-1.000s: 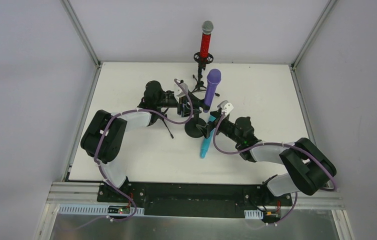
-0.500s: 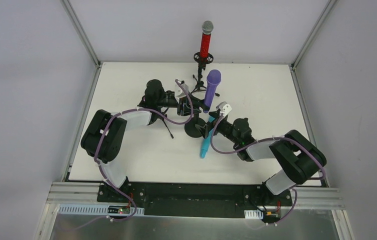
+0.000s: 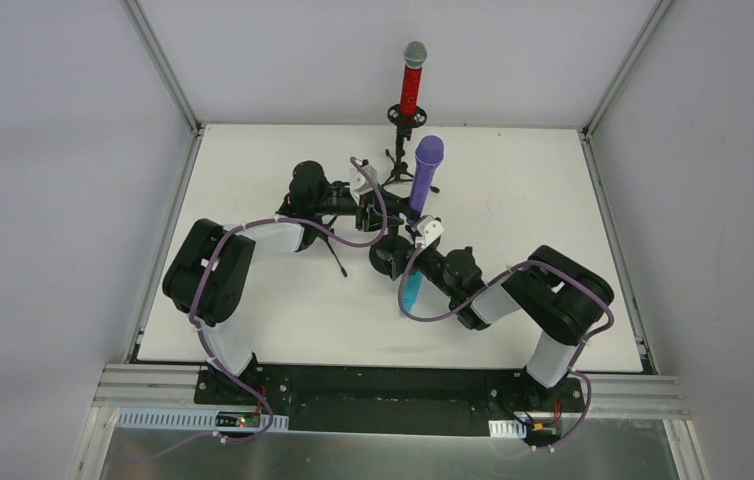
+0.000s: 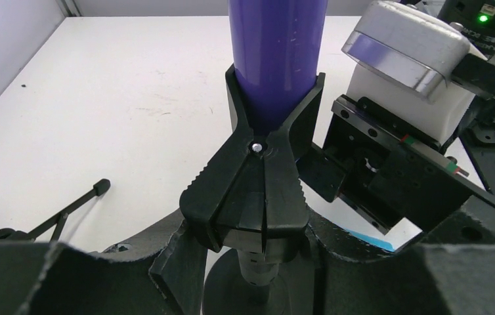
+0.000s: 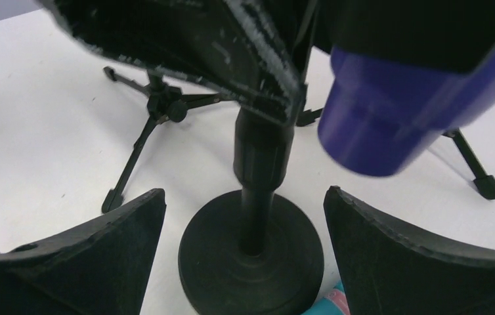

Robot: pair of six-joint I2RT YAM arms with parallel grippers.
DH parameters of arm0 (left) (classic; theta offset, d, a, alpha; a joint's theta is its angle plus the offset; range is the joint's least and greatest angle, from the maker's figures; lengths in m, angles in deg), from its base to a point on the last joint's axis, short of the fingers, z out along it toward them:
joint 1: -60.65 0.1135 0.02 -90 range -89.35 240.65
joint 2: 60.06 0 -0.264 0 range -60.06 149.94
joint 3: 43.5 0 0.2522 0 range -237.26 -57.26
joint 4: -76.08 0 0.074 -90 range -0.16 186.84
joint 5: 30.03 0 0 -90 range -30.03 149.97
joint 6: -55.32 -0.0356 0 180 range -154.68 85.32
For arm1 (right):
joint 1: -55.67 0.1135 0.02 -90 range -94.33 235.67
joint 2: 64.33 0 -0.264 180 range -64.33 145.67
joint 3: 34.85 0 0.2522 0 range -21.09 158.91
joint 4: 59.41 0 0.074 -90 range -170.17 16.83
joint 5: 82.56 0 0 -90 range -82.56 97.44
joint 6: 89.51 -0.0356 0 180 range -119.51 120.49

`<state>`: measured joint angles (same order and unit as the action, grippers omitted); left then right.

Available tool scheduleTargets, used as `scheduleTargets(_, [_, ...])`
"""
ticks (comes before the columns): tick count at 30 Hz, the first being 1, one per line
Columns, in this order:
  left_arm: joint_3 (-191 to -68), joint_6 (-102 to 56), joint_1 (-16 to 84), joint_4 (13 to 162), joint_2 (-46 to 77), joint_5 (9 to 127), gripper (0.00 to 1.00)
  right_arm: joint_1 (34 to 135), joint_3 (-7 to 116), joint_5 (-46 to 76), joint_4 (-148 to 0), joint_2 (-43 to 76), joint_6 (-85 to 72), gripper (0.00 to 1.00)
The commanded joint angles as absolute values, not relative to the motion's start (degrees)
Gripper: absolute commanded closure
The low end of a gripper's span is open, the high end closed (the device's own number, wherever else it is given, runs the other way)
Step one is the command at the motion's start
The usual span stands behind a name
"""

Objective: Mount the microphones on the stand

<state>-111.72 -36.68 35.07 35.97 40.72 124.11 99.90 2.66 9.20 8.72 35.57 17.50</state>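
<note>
The purple microphone [image 3: 425, 170] stands upright in the black clip [image 4: 258, 190] of a round-base stand [image 3: 383, 262]. My left gripper [image 3: 378, 213] is shut on the clip's handles, one finger on each side [image 4: 258, 243]. My right gripper [image 3: 405, 256] is open, its fingers [image 5: 100, 256] straddling the stand's pole without touching it. The cyan microphone [image 3: 412, 292] lies on the table just in front of the base; its pink ring shows in the right wrist view [image 5: 330, 305]. The red microphone [image 3: 412, 85] with the silver head stands in a tripod stand at the back.
An empty small tripod stand [image 5: 156, 108] sits left of the round base, one leg reaching towards the front [image 3: 336, 258]. The red microphone's tripod [image 3: 400, 155] is close behind the purple one. The white table [image 3: 253, 300] has grey walls on three sides.
My right arm has folded and swung left, bringing its open gripper down around the stand's pole. The left gripper and purple microphone have barely moved.
</note>
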Motion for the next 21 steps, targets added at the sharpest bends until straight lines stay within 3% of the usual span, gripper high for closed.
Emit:
scheduleTargets(1, [-111.33, -32.65, 34.20, 29.06, 40.75, 121.84, 1.00, 101.35, 6.70, -1.99, 14.19, 37.82, 17.25, 0.10])
scheduleTargets(10, [-111.21, -32.21, 33.52, 28.27, 40.93, 121.49, 1.00, 102.93, 9.42, -9.47, 14.18, 40.44, 17.33, 0.40])
scheduleTargets(14, [-111.05, -32.30, 33.15, 28.17, 40.89, 121.22, 1.00, 103.04, 10.31, -8.52, 14.19, 41.33, 17.37, 0.47])
scheduleTargets(21, [-110.79, -32.17, 32.64, 27.91, 39.90, 120.91, 1.00, 103.02, 10.56, -6.67, 14.19, 41.76, 18.24, 0.89])
